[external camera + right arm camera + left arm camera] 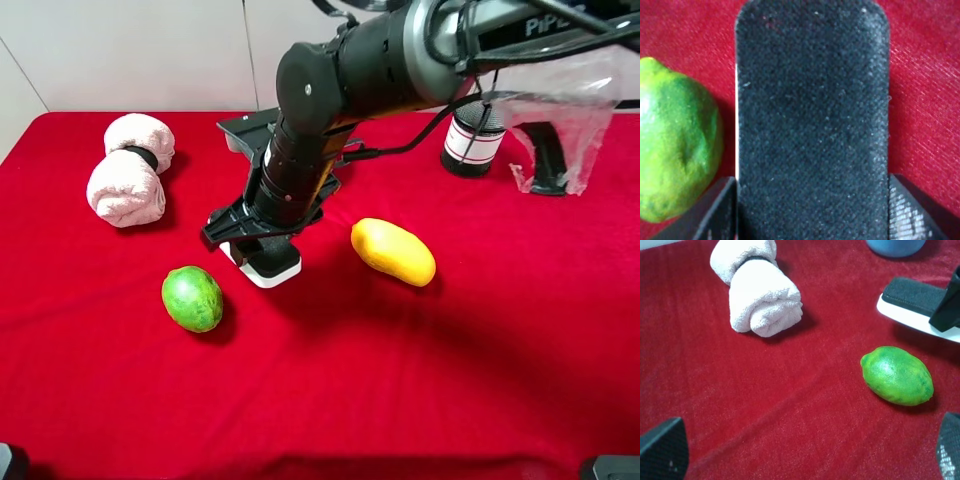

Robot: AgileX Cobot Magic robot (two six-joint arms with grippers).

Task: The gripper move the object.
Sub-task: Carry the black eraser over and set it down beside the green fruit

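The board eraser, black felt on a white base, is held left of centre just above the red cloth. It also shows in the left wrist view and fills the right wrist view. My right gripper reaches across from the upper right. It is shut on the eraser, with one finger against each long side. One of its fingers shows on the eraser in the left wrist view. My left gripper is open and empty, high over the cloth, short of the green fruit.
A green round fruit lies just front-left of the eraser. A yellow mango lies to its right. A rolled pink towel sits at the back left. A dark jar and a clear plastic bag stand at the back right.
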